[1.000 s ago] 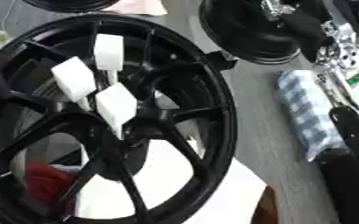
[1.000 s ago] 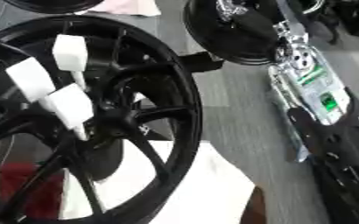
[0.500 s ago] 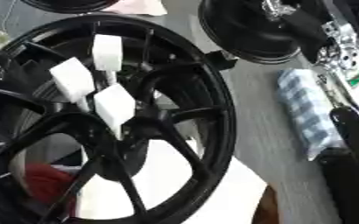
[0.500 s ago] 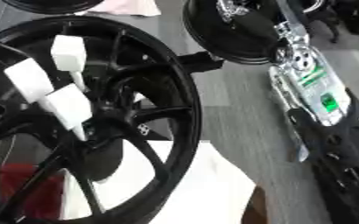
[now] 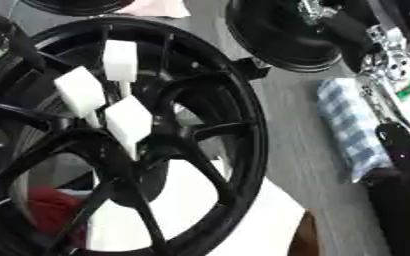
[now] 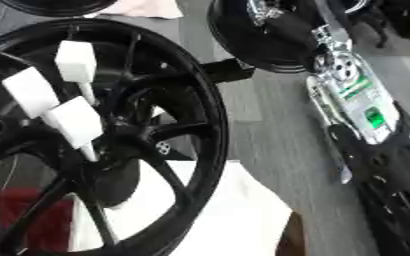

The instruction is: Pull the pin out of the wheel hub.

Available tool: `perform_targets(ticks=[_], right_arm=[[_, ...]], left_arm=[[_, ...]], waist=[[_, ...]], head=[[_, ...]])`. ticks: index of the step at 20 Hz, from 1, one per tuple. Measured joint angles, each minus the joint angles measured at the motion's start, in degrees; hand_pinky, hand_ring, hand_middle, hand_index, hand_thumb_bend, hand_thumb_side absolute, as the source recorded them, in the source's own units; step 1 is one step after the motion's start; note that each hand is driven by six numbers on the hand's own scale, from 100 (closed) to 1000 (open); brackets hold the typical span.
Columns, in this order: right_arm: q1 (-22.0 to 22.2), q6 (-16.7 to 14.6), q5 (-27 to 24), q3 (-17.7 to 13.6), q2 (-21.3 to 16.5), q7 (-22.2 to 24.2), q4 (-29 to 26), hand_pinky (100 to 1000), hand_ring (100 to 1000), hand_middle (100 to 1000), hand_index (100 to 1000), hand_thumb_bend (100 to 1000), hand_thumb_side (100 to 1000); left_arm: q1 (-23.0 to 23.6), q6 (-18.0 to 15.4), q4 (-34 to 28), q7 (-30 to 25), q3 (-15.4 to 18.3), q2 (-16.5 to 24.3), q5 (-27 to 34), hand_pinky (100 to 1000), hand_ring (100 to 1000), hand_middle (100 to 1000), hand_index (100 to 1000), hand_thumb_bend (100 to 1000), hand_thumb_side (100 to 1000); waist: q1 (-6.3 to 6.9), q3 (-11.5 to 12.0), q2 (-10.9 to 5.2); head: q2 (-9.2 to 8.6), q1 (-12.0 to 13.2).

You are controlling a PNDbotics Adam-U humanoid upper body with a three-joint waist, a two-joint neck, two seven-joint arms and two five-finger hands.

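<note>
Left eye view, starting at my far left: a dark rounded shape (image 5: pixel 12 37) lies across the far-left rim of the wheel hub (image 5: pixel 248 125). I cannot tell whether it is my left hand, nor how that hand is set.

Low at the near left, a red patch (image 5: pixel 55 210) shows through the gaps between the spokes.

The wheel hub itself is big, black and many-spoked. It fills the left half of both views and lies askew, with its rim running from the far left round to the near middle. Three pins with white block heads stand close together in its centre: one to the left (image 5: pixel 79 91), one farther off (image 5: pixel 119 61), and one nearest me (image 5: pixel 130 120), whose thin stem runs down into the centre of the wheel hub. Nothing of mine touches them.

A white sheet (image 6: pixel 235 215) lies under the near side of the wheel hub and juts out to the right of it.

Farther off and to the right sits a second black wheel (image 5: pixel 283 42). Near it, on the grey floor, lies a blue-and-white checked bundle (image 5: pixel 353 127).

Along the right edge runs my right arm (image 6: pixel 344 75), silver with a green label, black nearer me. It stays well apart from the pins. I cannot tell how my right hand is set.
</note>
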Motion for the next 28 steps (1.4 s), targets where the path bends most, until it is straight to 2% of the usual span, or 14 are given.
perform_targets(ticks=[5, 9, 16, 28], right_arm=[[-0.07, -0.01, 0.00, 0.11, 0.02, 0.01, 0.10, 726, 676, 569, 639, 176, 238], [-0.50, -0.02, 0.00, 0.12, 0.15, 0.02, 0.10, 726, 676, 569, 639, 175, 239], [-0.99, -0.04, -0.05, 0.13, 0.51, 0.06, 0.10, 727, 676, 569, 639, 171, 242], [-1.49, -0.08, -0.47, 0.14, 0.59, 0.22, 0.10, 726, 675, 568, 639, 164, 247]], left_arm=[[-1.25, -0.21, 1.87, 0.21, 0.01, -0.99, 0.62, 876, 801, 776, 895, 468, 420], [-1.99, 0.02, 2.77, -0.02, 0.00, -1.79, 1.55, 872, 793, 766, 876, 413, 390], [-2.38, 0.31, 4.44, -0.31, -0.03, -2.96, 2.08, 863, 779, 741, 853, 361, 333], [-2.73, 1.07, 6.77, -1.07, -1.08, -3.99, 2.20, 864, 774, 738, 849, 344, 317]], waist=[[0.46, -0.73, 0.02], [0.49, -1.41, 0.11], [0.49, -2.60, 0.89], [0.33, -3.52, 1.89]], head=[[-0.06, 0.12], [-0.51, 0.46], [-0.97, 1.67], [-1.51, 3.11]])
